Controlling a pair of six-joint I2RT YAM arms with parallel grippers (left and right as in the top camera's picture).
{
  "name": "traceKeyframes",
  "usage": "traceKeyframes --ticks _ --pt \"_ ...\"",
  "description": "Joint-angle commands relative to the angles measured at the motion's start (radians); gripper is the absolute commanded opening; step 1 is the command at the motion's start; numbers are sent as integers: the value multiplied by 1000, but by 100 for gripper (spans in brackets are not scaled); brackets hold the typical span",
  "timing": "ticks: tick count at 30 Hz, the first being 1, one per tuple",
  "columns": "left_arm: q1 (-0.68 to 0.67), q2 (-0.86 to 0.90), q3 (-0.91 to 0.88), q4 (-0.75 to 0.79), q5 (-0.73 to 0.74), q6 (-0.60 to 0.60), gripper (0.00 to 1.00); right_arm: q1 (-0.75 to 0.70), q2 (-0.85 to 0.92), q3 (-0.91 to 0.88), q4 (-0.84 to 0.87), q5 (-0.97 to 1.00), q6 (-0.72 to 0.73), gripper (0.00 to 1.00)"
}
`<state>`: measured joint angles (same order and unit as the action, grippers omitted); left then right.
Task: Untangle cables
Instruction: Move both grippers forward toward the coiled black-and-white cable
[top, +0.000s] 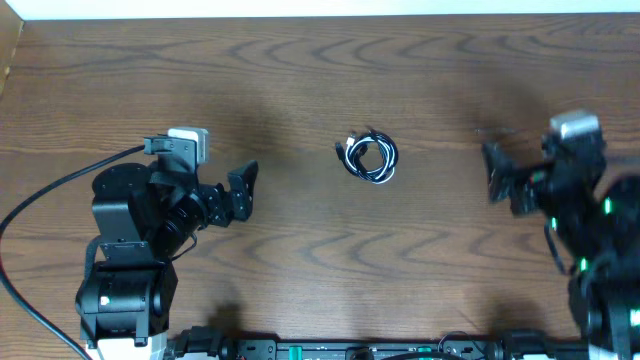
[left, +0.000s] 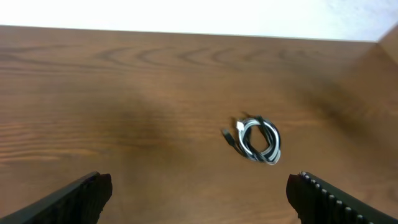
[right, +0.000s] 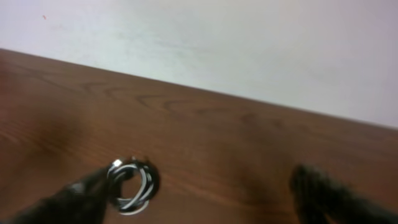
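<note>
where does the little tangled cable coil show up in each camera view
Overhead: the cables lie slightly right of centre, on bare wood.
Left wrist: the cables sit right of centre, a little below the middle.
Right wrist: the cables sit low and left, blurred, near the bottom edge.
Shared landmark: the far edge of the table, where the wood meets a pale strip, runs beyond the coil in all three.
</note>
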<state>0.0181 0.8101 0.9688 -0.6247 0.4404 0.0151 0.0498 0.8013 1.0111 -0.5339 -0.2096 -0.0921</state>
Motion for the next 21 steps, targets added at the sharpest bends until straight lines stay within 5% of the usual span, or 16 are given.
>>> traceKeyframes --ticks 1,2,3,4,5,21 --pt "-2 0 22 -3 76 53 95 -9 119 69 -3 -22 -44 72" --pt "-5 -1 22 -4 76 65 95 -9 152 80 -3 -21 -43 43" --pt "-7 -1 22 -4 76 73 95 -9 177 87 -3 -21 -43 31" --pt "-11 0 22 -3 76 83 95 -9 207 90 0 -21 -39 35" --pt "-15 0 22 -3 75 91 95 -9 233 90 4 -21 -35 99" --pt "-122 205 22 73 158 127 98 -9 308 90 -24 -127 -6 99"
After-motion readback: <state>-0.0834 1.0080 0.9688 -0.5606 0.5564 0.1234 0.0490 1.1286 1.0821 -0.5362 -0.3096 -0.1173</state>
